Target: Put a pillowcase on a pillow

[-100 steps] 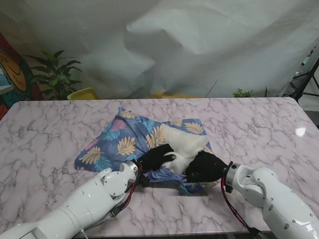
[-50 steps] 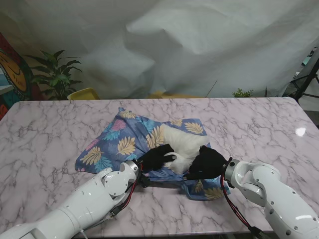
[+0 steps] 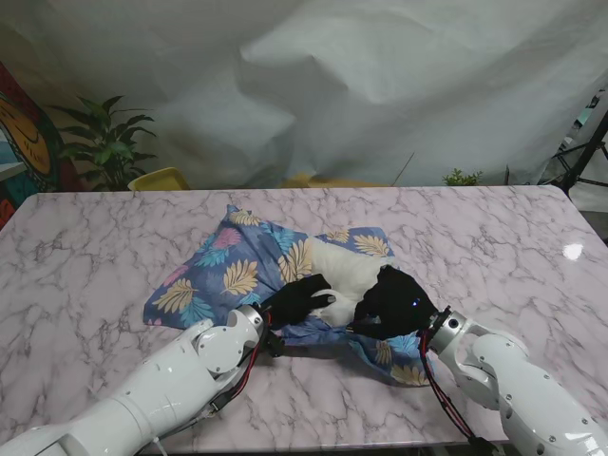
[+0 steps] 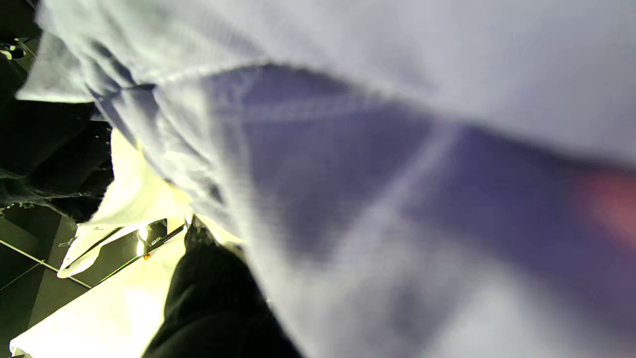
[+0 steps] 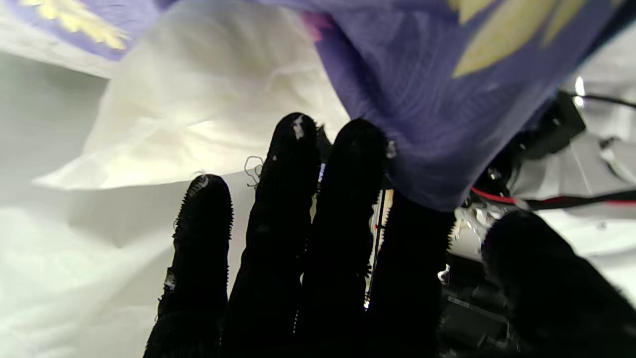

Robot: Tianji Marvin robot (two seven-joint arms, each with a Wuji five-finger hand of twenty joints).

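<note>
Left robot hand (image 3: 297, 298): black-gloved, fingers laid on the pillow at the case's mouth; whether they pinch cloth I cannot tell. Its wrist view is filled with blurred blue cloth, one dark finger (image 4: 213, 298) at the edge.
Right robot hand (image 3: 391, 304): black-gloved, over the near right end of the pillow, with case cloth bunched under it. In its wrist view four fingers (image 5: 293, 199) stand straight and side by side, the thumb apart, blue cloth draped over the fingertips; a firm hold cannot be made out.
Case (image 3: 237, 271): blue with yellow, pink and teal leaves, on the desk's middle, mostly flat to the left, crumpled near the hands.
Pillow (image 3: 347, 275): white, partly inside the case, its right part bare between the hands.
Desk (image 3: 494, 237): pink-grey marble pattern.
Writing: none readable.
Far side: white sheet (image 3: 380, 85) as backdrop, plant (image 3: 104, 142) at far left.
</note>
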